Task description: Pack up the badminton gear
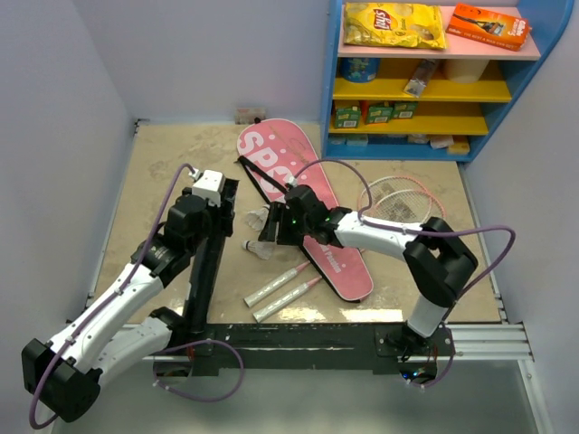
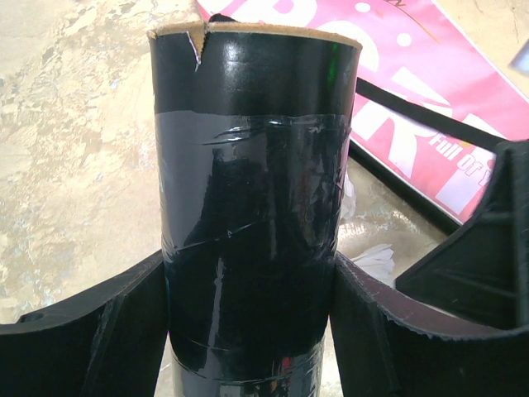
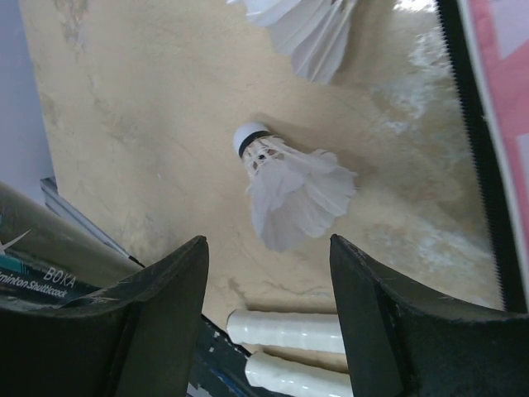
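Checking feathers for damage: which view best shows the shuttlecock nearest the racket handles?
Right wrist: the shuttlecock lies whole and large, cork and feathers sharp. Top external shows it as a small white speck right of the black tube. Left wrist shows only white scraps behind that tube, perhaps it.

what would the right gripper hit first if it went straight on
Probably the white shuttlecock lying on the table, just ahead of the open jaws of the right gripper; depth is unclear.
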